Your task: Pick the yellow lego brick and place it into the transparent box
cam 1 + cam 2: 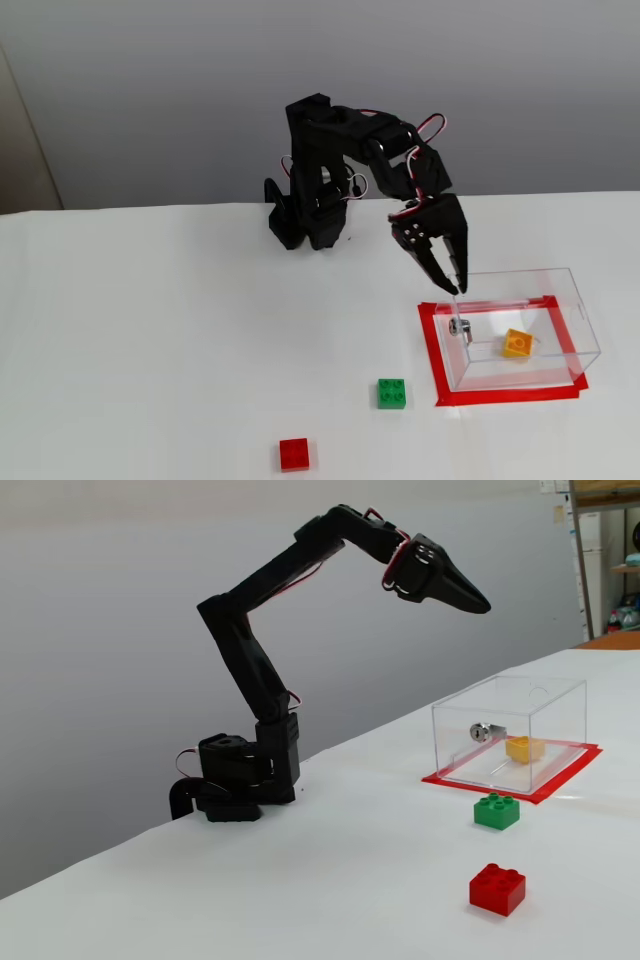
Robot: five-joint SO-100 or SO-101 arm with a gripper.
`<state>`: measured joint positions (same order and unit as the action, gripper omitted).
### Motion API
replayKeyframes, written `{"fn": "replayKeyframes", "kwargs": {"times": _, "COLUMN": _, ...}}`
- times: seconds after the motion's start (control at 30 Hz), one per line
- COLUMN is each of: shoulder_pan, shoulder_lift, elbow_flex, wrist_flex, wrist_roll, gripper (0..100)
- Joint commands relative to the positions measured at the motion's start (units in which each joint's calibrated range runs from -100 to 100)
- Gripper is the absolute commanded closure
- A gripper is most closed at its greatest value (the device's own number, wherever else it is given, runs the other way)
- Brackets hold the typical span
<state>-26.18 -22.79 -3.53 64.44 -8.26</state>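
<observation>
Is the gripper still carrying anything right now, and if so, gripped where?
Nothing is held. The gripper is up in the air with nothing between its fingers, and the yellow lego brick lies inside the transparent box.

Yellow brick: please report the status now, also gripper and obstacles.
Gripper empty, raised above the table, jaws look shut. Yellow brick lying inside the clear box. Green brick and red brick outside on the table, nothing blocking.

Layout on the tabletop (150, 340): the yellow lego brick (517, 343) lies inside the transparent box (573, 305); in a fixed view, two bricks (391, 393) (294, 454) lie left of the box, the hand (452, 283) raised above it.
</observation>
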Motion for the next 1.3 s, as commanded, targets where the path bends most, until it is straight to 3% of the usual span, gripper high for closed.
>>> {"fn": "replayKeyframes", "kwargs": {"times": 0.0, "shoulder_pan": 7.43, "shoulder_lift": -5.68, "elbow_flex": -0.18, "wrist_flex": 5.10, "wrist_roll": 1.05, "gripper": 98}}
{"fn": "replayKeyframes", "kwargs": {"times": 0.2, "shoulder_pan": 19.56, "shoulder_lift": -12.72, "elbow_flex": 7.42, "wrist_flex": 10.41, "wrist_roll": 1.47, "gripper": 98}}
{"fn": "replayKeyframes", "kwargs": {"times": 0.43, "shoulder_pan": 29.91, "shoulder_lift": -21.38, "elbow_flex": 25.14, "wrist_flex": 7.54, "wrist_roll": 1.42, "gripper": 98}}
{"fn": "replayKeyframes", "kwargs": {"times": 0.93, "shoulder_pan": 34.64, "shoulder_lift": -48.61, "elbow_flex": 62.66, "wrist_flex": -7.35, "wrist_roll": 1.89, "gripper": 98}}
{"fn": "replayKeyframes", "kwargs": {"times": 1.27, "shoulder_pan": 34.71, "shoulder_lift": -66.09, "elbow_flex": 80.75, "wrist_flex": -7.17, "wrist_roll": 1.99, "gripper": 98}}
